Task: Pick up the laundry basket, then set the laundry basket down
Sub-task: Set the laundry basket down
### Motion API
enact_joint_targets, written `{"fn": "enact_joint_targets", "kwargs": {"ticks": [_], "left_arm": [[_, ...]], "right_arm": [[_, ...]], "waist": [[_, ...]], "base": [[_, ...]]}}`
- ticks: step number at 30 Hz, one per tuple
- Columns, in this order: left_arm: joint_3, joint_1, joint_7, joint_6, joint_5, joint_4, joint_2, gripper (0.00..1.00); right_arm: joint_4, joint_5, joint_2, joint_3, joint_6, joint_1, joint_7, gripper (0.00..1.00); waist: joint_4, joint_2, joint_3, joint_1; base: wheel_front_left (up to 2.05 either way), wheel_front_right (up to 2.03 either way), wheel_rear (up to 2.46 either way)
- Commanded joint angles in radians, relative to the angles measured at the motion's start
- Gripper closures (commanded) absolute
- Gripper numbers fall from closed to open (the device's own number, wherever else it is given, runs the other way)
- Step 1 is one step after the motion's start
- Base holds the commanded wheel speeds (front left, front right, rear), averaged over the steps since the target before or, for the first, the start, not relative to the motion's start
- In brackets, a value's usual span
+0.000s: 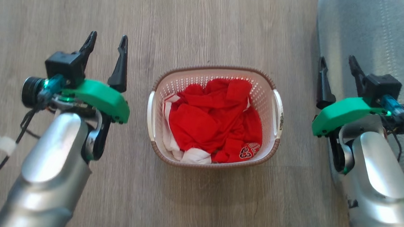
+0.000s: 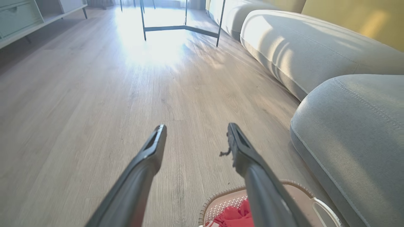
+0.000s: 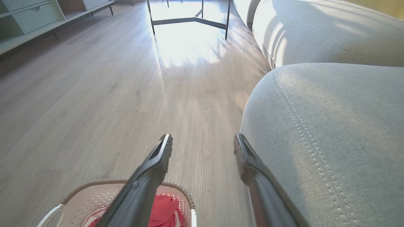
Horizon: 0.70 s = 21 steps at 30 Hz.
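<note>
The laundry basket (image 1: 274, 149), cream-white with a brown woven-look rim and white side handles, stands on the wooden floor at centre of the head view. Red and white clothes (image 1: 216, 118) fill it. My left gripper (image 1: 108, 39) hovers open to the basket's left, apart from it. My right gripper (image 1: 337, 61) hovers open to its right, over the sofa's edge. The basket's rim (image 2: 221, 197) peeks in at the bottom of the left wrist view beneath the open left gripper (image 2: 195, 129). In the right wrist view the basket (image 3: 82, 197) lies bottom left, below the open right gripper (image 3: 203, 138).
A grey sofa (image 1: 387, 42) runs along the right, close to the basket and under my right arm. Farther off stand a black-legged table frame (image 2: 181, 28) and a low pale cabinet (image 2: 19, 19) at the left. Wooden floor (image 1: 210, 19) stretches ahead.
</note>
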Motion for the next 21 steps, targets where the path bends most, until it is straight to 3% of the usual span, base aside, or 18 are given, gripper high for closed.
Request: {"fn": "enact_joint_targets", "kwargs": {"ticks": [1, 10, 21], "left_arm": [[0.057, 0.015, -0.008, 0.007, 0.03, -0.07, 0.021, 0.0], [0.105, 0.149, -0.008, 0.027, 0.095, -0.223, 0.029, 0.0], [0.104, 0.329, 0.009, 0.087, 0.116, -0.378, 0.059, 0.0]], "right_arm": [[-0.062, -0.003, 0.015, 0.01, -0.006, 0.024, -0.011, 0.0], [-0.179, -0.01, 0.015, 0.003, -0.006, 0.094, -0.011, 0.0], [-0.272, -0.032, 0.015, 0.0, -0.006, 0.23, -0.011, 0.0]], "waist": [[0.0, -0.0001, -0.03, 0.0001], [-0.001, -0.0001, -0.105, 0.0001], [-0.008, -0.0001, -0.187, 0.0001]], "base": [[0.0, 0.0, 0.0], [0.0, 0.0, 0.0], [0.0, 0.0, 0.0]]}}
